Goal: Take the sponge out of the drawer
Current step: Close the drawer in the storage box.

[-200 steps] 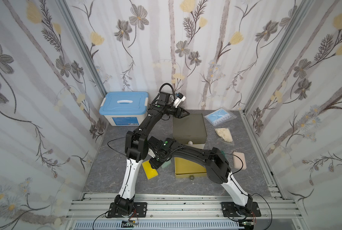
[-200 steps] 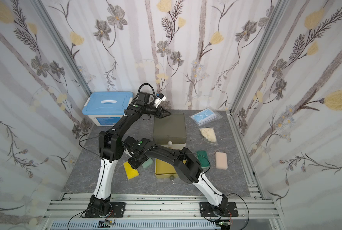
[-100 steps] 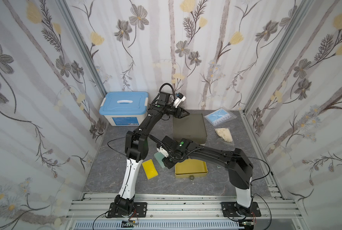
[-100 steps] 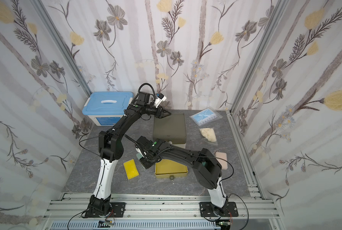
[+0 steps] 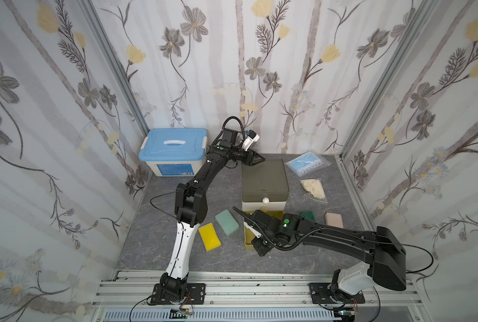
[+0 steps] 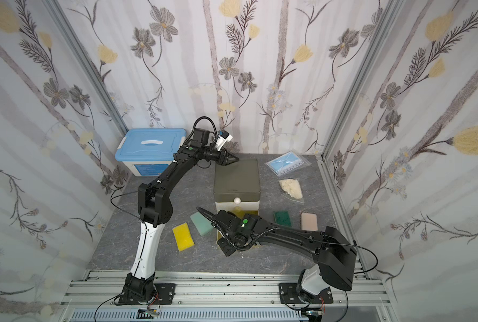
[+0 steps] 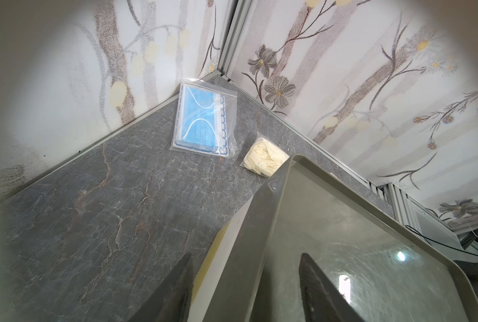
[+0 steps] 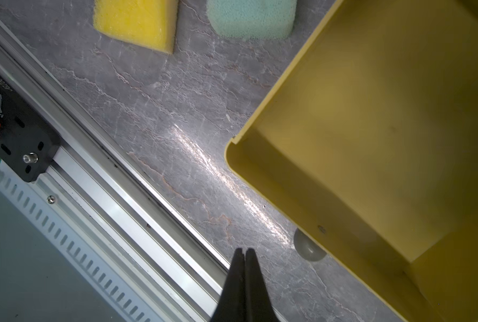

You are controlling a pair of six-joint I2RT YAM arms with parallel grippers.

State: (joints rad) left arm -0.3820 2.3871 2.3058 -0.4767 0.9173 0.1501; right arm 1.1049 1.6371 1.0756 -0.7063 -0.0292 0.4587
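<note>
Top views
Cabinet [image 5: 264, 178] [image 6: 236, 178]: stands on the tabletop [image 5: 154, 245] near the back wall, seen in both top views.
Drawer [image 5: 248, 236] [image 6: 239, 215]: yellow, pulled out toward the robot's base, partly hidden under the right arm.
Pale green sponge [image 5: 226, 222] [image 6: 201, 224]: out of the drawer, flat on the tabletop just beside the drawer's left side.
Yellow sponge [image 5: 209, 234] [image 6: 183, 236]: on the tabletop, next to the pale green sponge, farther left.
Dark green sponge [image 5: 307, 215] and pink sponge [image 5: 334, 220]: on the tabletop to the right of the drawer.
Left pincer [image 5: 260, 160] [image 6: 233, 160]: at the cabinet's back left corner.
Right pincer [image 5: 261, 253] [image 6: 228, 252]: at the drawer's front left corner.

Left wrist view
Left pincer [image 7: 245, 255]: clamped on the cabinet [image 7: 357, 237], one finger along its side wall, the other on its top.
Mask bag [image 7: 201, 120] and glove bag [image 7: 264, 161]: side by side on the tabletop in the corner.

Right wrist view
Right pincer [image 8: 244, 249]: fingers pressed together, holding nothing, above bare tabletop [image 8: 176, 111] beside the drawer's knob [image 8: 309, 249].
Drawer [image 8: 371, 125]: open, its yellow floor in view.
Sponges: pale green [image 8: 250, 18] and yellow [image 8: 137, 22] lie outside the drawer wall.
</note>
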